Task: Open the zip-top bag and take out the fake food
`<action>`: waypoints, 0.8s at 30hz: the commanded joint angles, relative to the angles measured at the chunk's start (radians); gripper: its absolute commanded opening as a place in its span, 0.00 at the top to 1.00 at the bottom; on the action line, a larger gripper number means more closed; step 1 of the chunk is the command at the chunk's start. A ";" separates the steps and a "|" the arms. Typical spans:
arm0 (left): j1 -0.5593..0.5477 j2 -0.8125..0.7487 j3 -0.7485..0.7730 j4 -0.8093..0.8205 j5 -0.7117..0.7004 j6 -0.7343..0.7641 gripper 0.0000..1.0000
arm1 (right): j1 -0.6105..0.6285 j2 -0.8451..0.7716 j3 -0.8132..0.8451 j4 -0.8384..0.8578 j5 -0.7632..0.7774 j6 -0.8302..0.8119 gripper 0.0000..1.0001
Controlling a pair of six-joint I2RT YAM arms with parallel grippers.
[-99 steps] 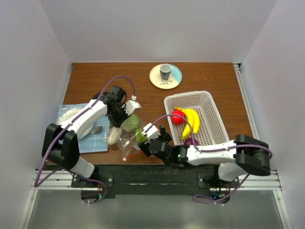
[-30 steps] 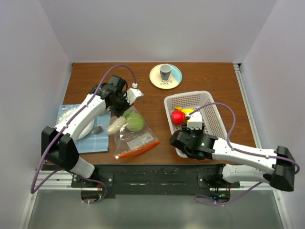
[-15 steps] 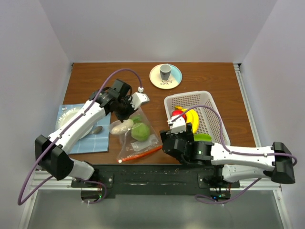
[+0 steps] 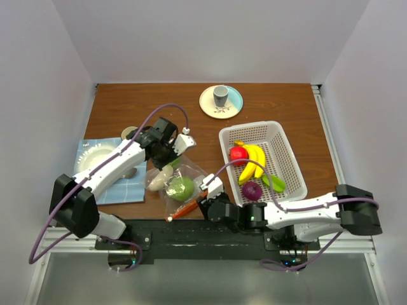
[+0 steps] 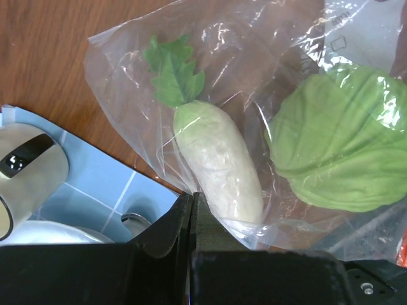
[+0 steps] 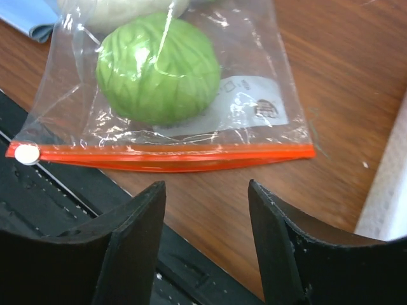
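Wood table [image 4: 280, 105]; bananas [image 4: 253, 162] overhead only

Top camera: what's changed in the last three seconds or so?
The right gripper carried a green piece from the zip-top bag into the white basket, then came back, fingers open before the zip strip. The cabbage slid toward that strip. The left gripper stayed shut on the bag's far end; the plate stayed put.

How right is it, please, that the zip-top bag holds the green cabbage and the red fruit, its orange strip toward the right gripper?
Not the red fruit: the left wrist view shows a white radish beside the green cabbage in the zip-top bag, orange strip toward the right gripper.
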 commanded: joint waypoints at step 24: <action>0.000 0.133 -0.073 0.142 -0.024 0.005 1.00 | -0.072 0.380 0.082 0.452 -0.077 -0.186 0.08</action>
